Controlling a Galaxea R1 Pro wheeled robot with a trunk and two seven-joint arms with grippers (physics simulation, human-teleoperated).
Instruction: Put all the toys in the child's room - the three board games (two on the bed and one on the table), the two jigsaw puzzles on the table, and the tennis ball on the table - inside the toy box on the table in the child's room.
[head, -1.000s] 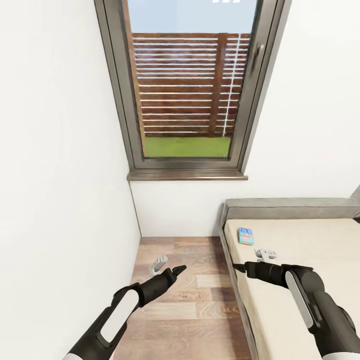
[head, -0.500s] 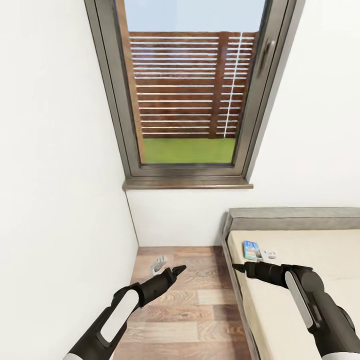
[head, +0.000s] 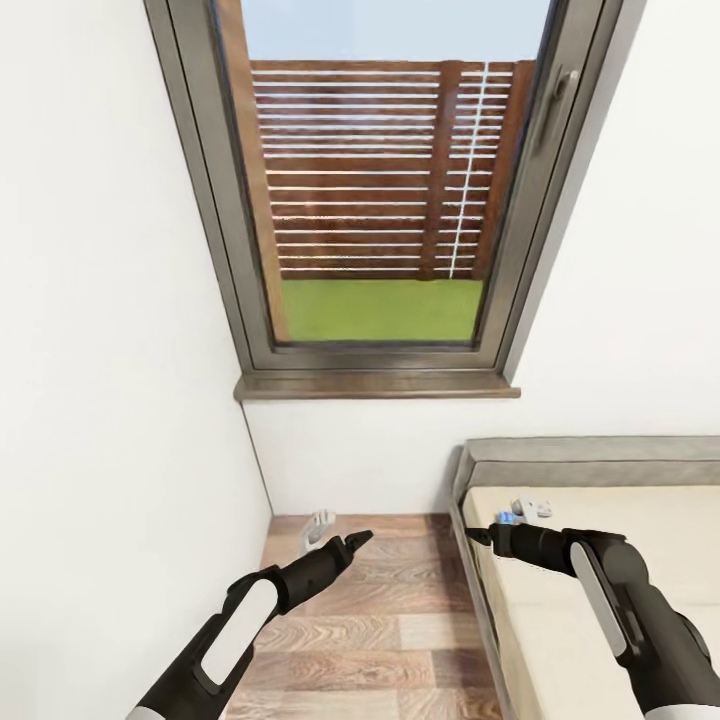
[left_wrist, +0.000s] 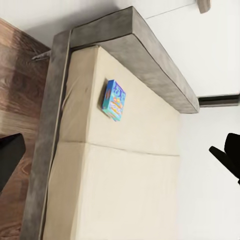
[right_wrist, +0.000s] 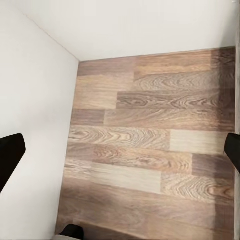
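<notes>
Lying near the bed (left_wrist: 120, 190) edge, a board game (left_wrist: 114, 100); both claws spread wide.

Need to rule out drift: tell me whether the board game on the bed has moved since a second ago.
No. The board game kept its spot near the bed's headboard; the camera moved instead.

Wood-plank floor (right_wrist: 150, 145) in warm brown tones, its boards running across the frame with visible grain. White walls (right_wrist: 40, 90) border it on two sides and meet in a corner. Two black fingertips (right_wrist: 9, 152) of the right gripper (right_wrist: 120, 155) poke in from opposite edges of the frame, set wide apart with nothing between them. A small dark shape sits at one edge, too cropped to identify.
</notes>
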